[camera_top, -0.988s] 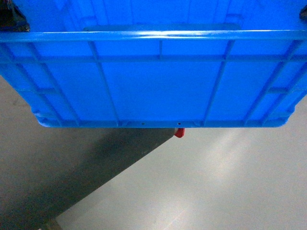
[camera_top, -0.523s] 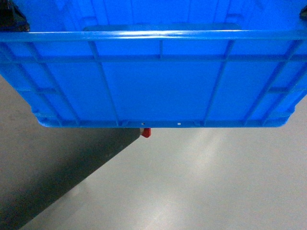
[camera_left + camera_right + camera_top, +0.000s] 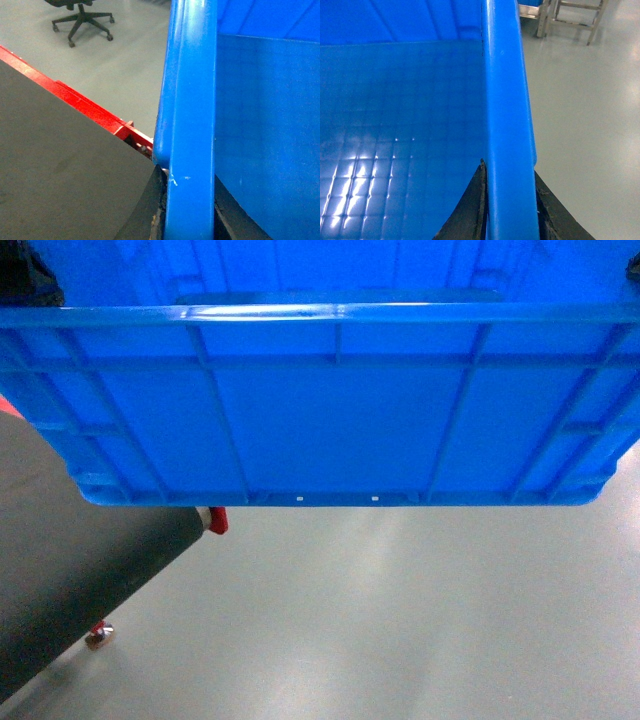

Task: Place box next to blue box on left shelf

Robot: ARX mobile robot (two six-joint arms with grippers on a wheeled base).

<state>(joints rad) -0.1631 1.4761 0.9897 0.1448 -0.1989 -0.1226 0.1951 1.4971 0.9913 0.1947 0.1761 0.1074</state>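
Two pincers have the box (image 3: 330, 420) between them, one on each side rim. The left pincer (image 3: 187, 220) is clamped on the left rim, black fingers (image 3: 145, 210) pressed against both faces of the flange, and the right pincer (image 3: 509, 215) grips the right rim the same way. Only the finger ends show in either wrist view, cut off at the bottom edge.

The box is up in the air over the grey floor (image 3: 420, 620) and fills the top half of the head view, so whatever's ahead of it is hidden. You only get its ribbed near wall, the thick rim and a sliver of the inside. The right wrist view shows its grid-patterned bottom.

Low on the left a dark flat surface (image 3: 70, 570) with red edging (image 3: 95, 110) sits under the box's corner, with a small red part (image 3: 216, 520) poking out just below the box. Hard to tell what it is. There's an office chair (image 3: 82, 17) way back, and some metal frame legs (image 3: 570, 17) cropped at the top of the right wrist view.
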